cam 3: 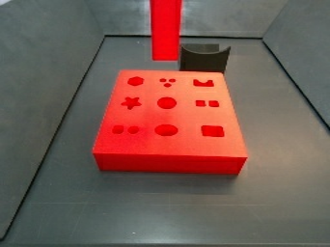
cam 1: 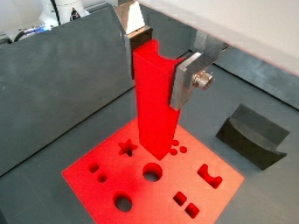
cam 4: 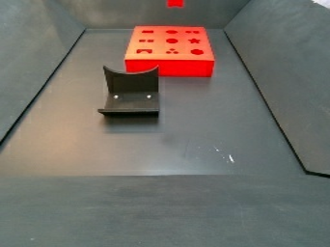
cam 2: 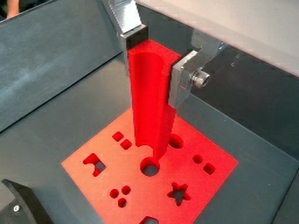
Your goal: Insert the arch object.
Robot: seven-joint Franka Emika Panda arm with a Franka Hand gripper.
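Arch object hangs upright, clamped in gripper jaws, lower end well above red board. Board lies near tabletop far edge, dark grey block beside it.

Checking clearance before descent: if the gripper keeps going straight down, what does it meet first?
Probably the wide flat red board with shaped holes: the gripper holds the long bright red bar upright above it, so the bar's tip touches first. Exact landing spot is unclear.
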